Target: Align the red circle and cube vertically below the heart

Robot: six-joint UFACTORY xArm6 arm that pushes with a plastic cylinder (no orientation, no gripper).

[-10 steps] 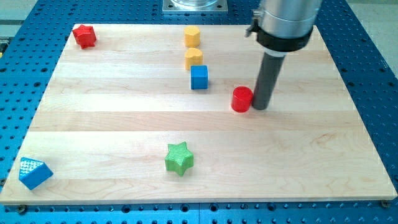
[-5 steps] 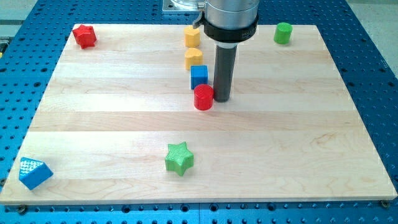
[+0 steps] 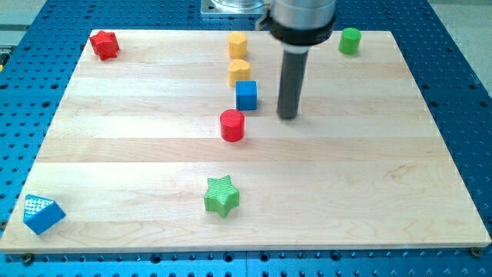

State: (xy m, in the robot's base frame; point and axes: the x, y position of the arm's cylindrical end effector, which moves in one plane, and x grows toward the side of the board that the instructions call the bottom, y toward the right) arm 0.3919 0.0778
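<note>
The red circle stands on the board just below and slightly left of the blue cube. The yellow heart sits directly above the blue cube, touching or nearly touching it. My tip is to the right of the blue cube and up and right of the red circle, apart from both by a clear gap.
A yellow hexagon lies above the heart. A red star-like block is at the top left, a green cylinder at the top right, a green star at the bottom centre, a blue triangular block at the bottom left.
The red circle was pushed left from the view's right to below the blue cube. My tip followed it left, then drew back right and slightly up, leaving the circle.
</note>
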